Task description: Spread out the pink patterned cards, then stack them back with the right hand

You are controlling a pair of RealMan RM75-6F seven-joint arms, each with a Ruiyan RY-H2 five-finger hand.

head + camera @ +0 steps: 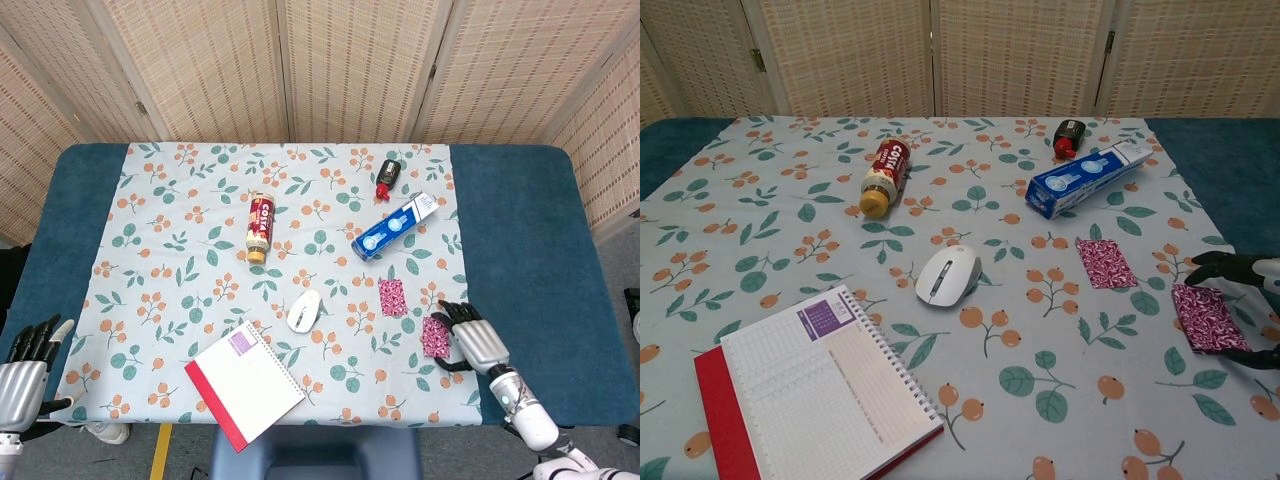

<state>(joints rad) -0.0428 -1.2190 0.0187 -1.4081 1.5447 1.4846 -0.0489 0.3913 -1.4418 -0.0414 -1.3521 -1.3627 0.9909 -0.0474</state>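
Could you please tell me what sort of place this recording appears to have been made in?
Probably an indoor lab or demo setup rather than a home: a table under a floral cloth, woven screens closing it off behind, and unrelated props laid out, such as a mouse, a notebook and a bottle.

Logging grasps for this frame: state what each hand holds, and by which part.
The right hand rests open at the right side of the nearer pink card stack without gripping it, fingers and thumb around its edges. The left hand holds nothing.

Pink patterned cards (pixel 393 297) lie on a leaf-and-berry printed tablecloth (pixel 180 240).
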